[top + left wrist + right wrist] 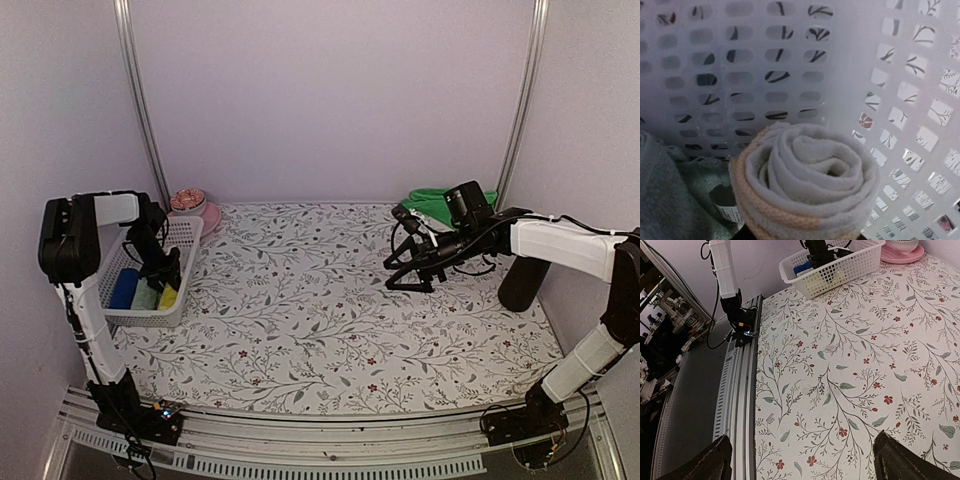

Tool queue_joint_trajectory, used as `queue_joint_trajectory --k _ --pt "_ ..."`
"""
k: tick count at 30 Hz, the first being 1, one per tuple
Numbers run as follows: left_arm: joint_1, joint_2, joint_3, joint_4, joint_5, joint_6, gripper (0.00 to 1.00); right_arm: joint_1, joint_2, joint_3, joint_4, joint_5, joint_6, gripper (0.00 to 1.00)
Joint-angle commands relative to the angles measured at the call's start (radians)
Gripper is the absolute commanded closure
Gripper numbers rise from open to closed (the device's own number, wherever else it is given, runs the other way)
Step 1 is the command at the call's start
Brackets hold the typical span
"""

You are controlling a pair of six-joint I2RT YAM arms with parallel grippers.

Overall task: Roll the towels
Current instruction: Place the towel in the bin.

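Although one towel looks finished, the job is only partly done as far as these views show. Standing on end in the white basket (188, 262) at the left edge of the surface (320, 330), the yellow towel (168, 296) is a tight roll, packed beside a teal roll (146, 295) and a blue roll (124, 288).

The left fingers (163, 270) reach down into that basket, right over the rolls. The wrist view there looks onto a neat spiral of cloth (807, 185) against the mesh wall. Its colours are washed out and the fingers themselves barely show. They are partly apart, but I cannot tell whether they are pinching the cloth.

The green towel (432, 200) lies at the far right corner of the surface. It is a loose heap, partly hidden behind the right arm, with no roll to it that I can see. The right fingers (902, 462) are spread wide with nothing between them. They hover over bare patterned surface near that heap, apart from it.

By my judgement, what remains is to spread the green towel, roll it and probably put it in the basket.
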Motion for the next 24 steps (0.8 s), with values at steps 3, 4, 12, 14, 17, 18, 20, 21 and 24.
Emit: queue_joint_trajectory --k 3,4,12,14,17,18,20,21,24 --pt "-0.002 -0.028 0.015 -0.025 -0.081 -0.023 0.61 0.01 -0.023 -0.009 0.015 0.002 -0.009 0.01" --pt "0.0 -0.035 0.016 -0.026 -0.092 -0.025 0.6 0.01 -0.026 -0.01 0.015 0.003 -0.009 0.01" --pt "0.01 -0.096 0.031 -0.043 -0.133 -0.041 0.03 0.01 -0.035 -0.009 0.016 0.002 -0.011 0.01" --pt "0.01 -0.111 0.035 -0.048 -0.136 -0.047 0.03 0.01 -0.034 -0.01 0.015 -0.001 -0.011 0.01" --pt "0.01 -0.146 0.031 -0.037 -0.133 -0.046 0.03 0.012 -0.032 -0.009 0.015 0.0 -0.012 0.01" --pt "0.011 -0.158 0.032 -0.032 -0.127 -0.043 0.03 0.012 -0.032 -0.008 0.016 0.001 -0.012 0.01" --pt "0.012 -0.178 0.033 -0.018 -0.123 -0.042 0.03 0.012 -0.032 -0.008 0.015 0.002 -0.012 0.01" --pt "0.013 -0.188 0.037 -0.009 -0.106 -0.041 0.03 0.012 -0.032 -0.008 0.016 0.003 -0.012 0.01" --pt "0.012 -0.201 0.045 0.004 -0.068 -0.037 0.03 0.013 -0.033 -0.009 0.016 0.005 -0.012 0.01"
